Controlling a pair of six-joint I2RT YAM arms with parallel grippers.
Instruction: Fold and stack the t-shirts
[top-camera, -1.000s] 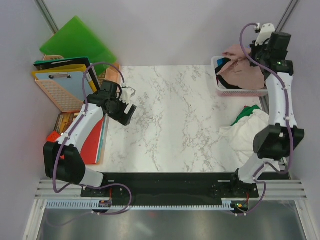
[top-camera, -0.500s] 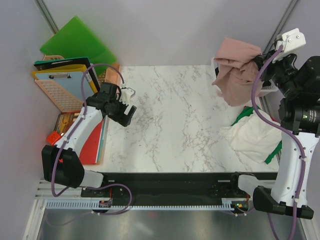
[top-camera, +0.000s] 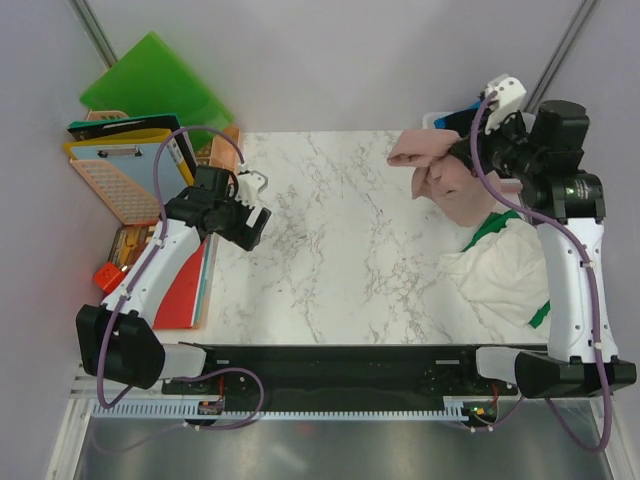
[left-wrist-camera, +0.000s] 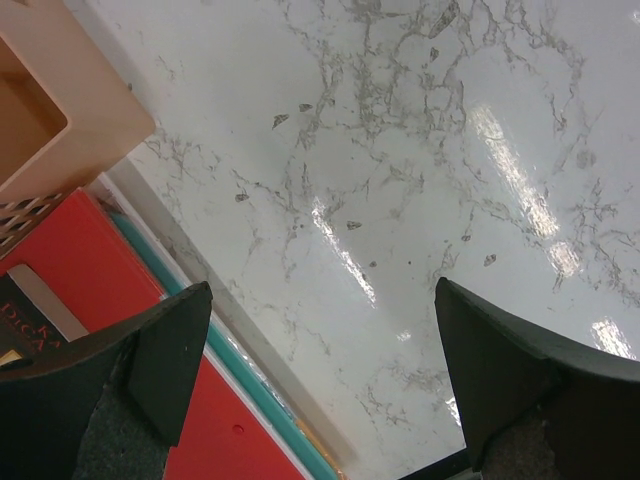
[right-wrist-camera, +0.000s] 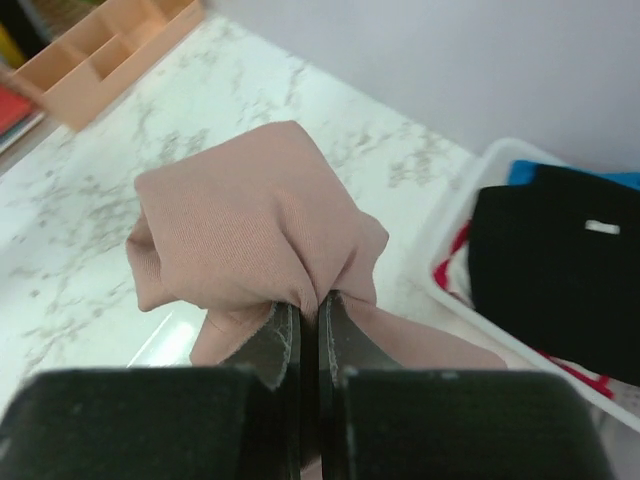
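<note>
My right gripper (right-wrist-camera: 308, 300) is shut on a bunched fold of the dusty pink t-shirt (right-wrist-camera: 240, 215). From above, this shirt (top-camera: 445, 180) hangs from the right gripper (top-camera: 468, 152) in the air over the table's far right. A white t-shirt (top-camera: 500, 275) with a green one (top-camera: 490, 228) under it lies crumpled at the table's right edge. A black t-shirt (right-wrist-camera: 550, 265) and a blue one (right-wrist-camera: 530, 172) lie in the white basket (right-wrist-camera: 450, 235). My left gripper (top-camera: 256, 222) hovers open and holds nothing above the table's left edge (left-wrist-camera: 325, 340).
A green plastic folder (top-camera: 155, 90), clipboards (top-camera: 120, 155) and a peach perforated tray (top-camera: 115, 190) crowd the far left. A red folder (left-wrist-camera: 90, 290) lies along the left table edge below a peach organiser (left-wrist-camera: 50, 110). The marble tabletop (top-camera: 340, 250) lies between the arms.
The right arm has lifted the pink t-shirt out of the basket and carried it left over the table. The left arm has barely moved.
</note>
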